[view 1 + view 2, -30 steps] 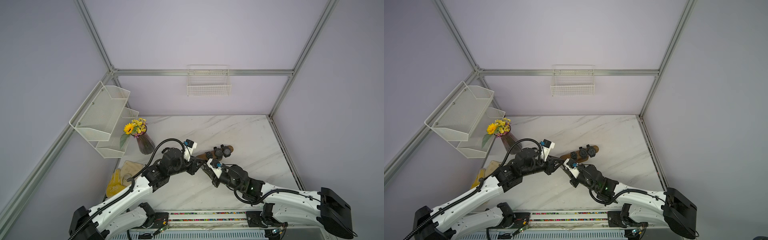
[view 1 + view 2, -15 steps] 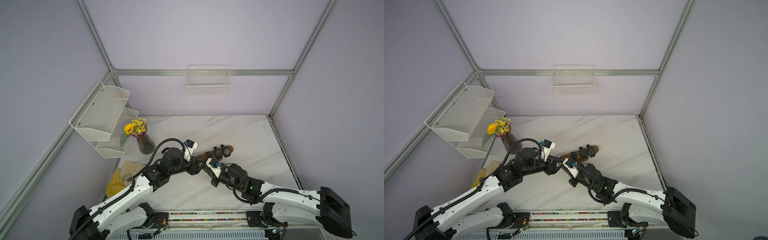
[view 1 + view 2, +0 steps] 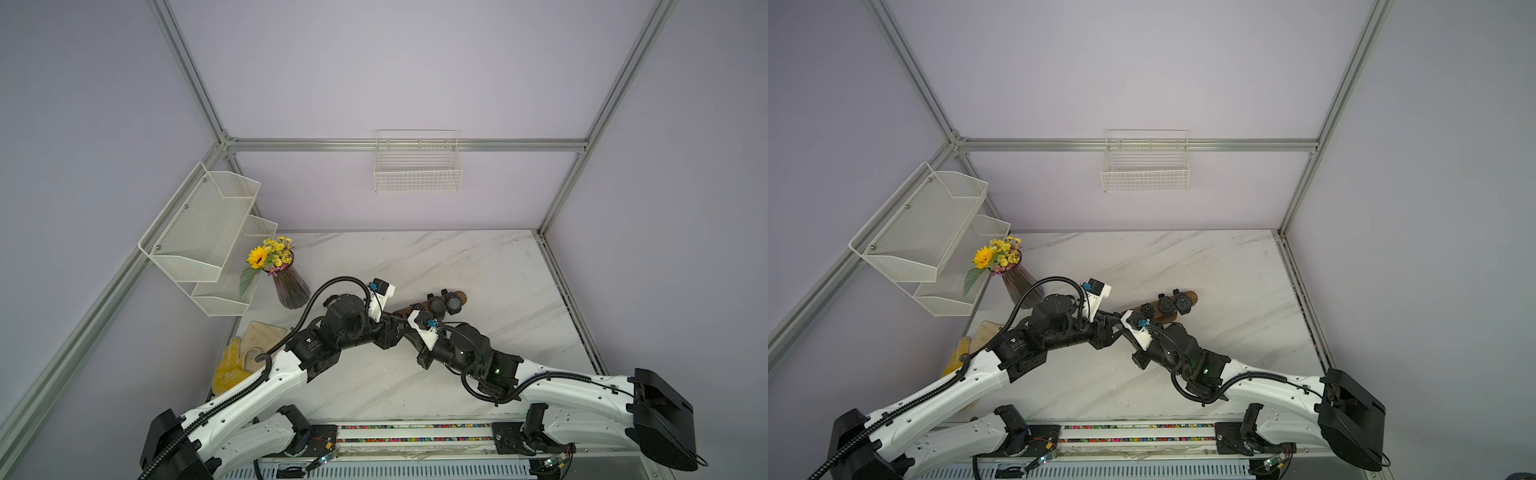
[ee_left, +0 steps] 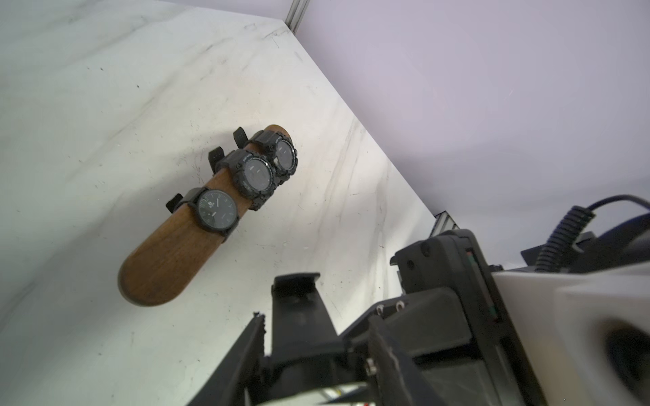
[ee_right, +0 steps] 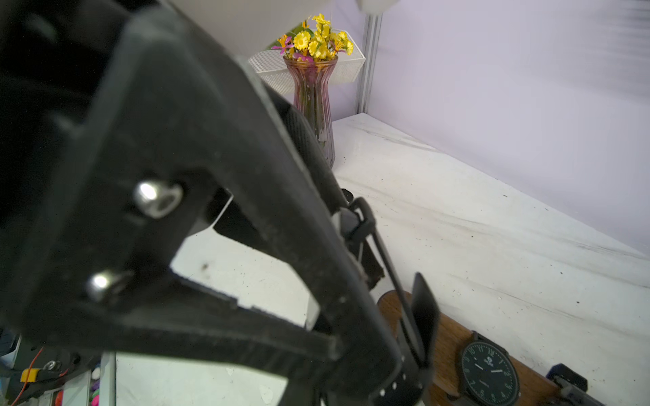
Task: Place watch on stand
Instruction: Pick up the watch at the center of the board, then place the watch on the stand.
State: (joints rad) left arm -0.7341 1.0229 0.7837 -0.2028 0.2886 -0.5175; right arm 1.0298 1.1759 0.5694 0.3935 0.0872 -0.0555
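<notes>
The stand (image 4: 169, 260) is a dark brown wooden bar lying across the marble table, and it also shows in both top views (image 3: 459, 297) (image 3: 1192, 296). Three black watches (image 4: 215, 210) sit on it, toward its far end. Both grippers meet just off its bare near end. My right gripper (image 3: 409, 319) is shut on another black watch (image 5: 422, 316), whose buckle (image 5: 362, 218) and holed strap hang beside the stand (image 5: 453, 337). My left gripper (image 4: 316, 318) has its fingers (image 4: 255, 337) apart on either side of a black strap-like piece. Whether they touch it I cannot tell.
A purple glass vase of yellow flowers (image 3: 291, 286) stands at the table's left, under white mesh wall shelves (image 3: 208, 232). A yellow glove and a beige cloth (image 3: 232, 365) lie at the front left. A white wire basket (image 3: 417, 166) hangs on the back wall.
Both grippers stay together at the near end of the stand. In the top views my right arm has moved slightly up and to the left, while my left arm has hardly moved.
</notes>
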